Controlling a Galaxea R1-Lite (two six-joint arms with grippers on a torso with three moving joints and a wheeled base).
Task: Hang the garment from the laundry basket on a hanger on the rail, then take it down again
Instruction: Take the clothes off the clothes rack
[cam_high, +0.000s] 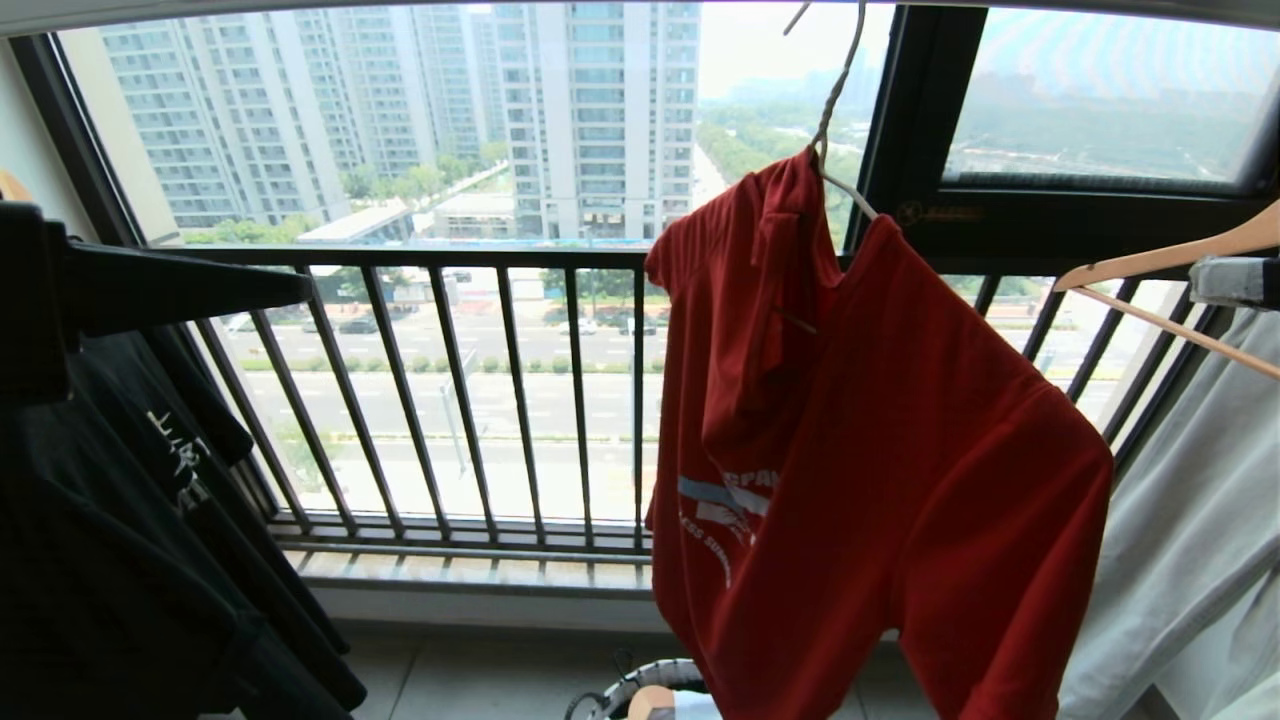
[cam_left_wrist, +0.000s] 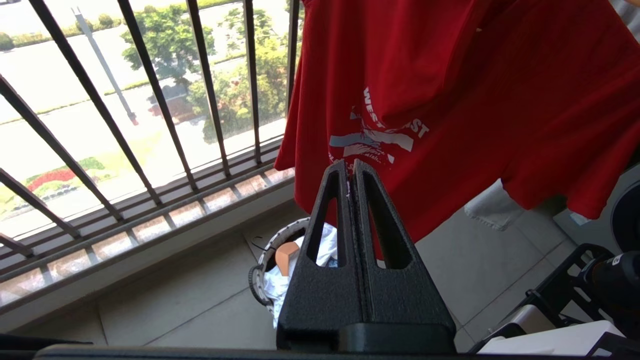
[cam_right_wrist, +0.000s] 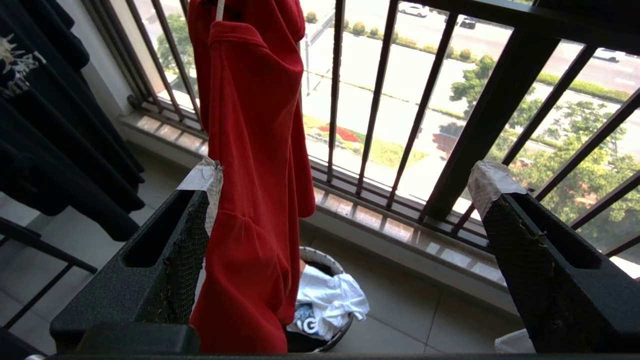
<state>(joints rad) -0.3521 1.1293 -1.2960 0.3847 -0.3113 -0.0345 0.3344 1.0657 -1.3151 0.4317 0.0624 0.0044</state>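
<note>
Garment: red short-sleeved T-shirt (cam_high: 880, 450) with white lettering hangs askew on the thin cream-white wire hanger (cam_high: 835, 100), above the small round black-and-white-rimmed laundry basket (cam_right_wrist: 345, 322).
Left gripper (cam_left_wrist: 351, 170): fingers pressed together, empty, near the shirt's print.
Right gripper (cam_right_wrist: 345, 185): fingers spread wide, empty, beside the shirt.

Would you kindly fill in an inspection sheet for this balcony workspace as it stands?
Surface: pale tiled floor.
Job's things: red T-shirt hangs crookedly on thin cream hanger; round black-and-white-rimmed basket below holds white cloth.
Clutter: black printed T-shirt, pale grey garment, tan wooden hanger.
Grippers: left gripper shut, empty; right gripper open, beside the shirt.
Cables: nothing seen.
Surroundings: black window railing.
</note>
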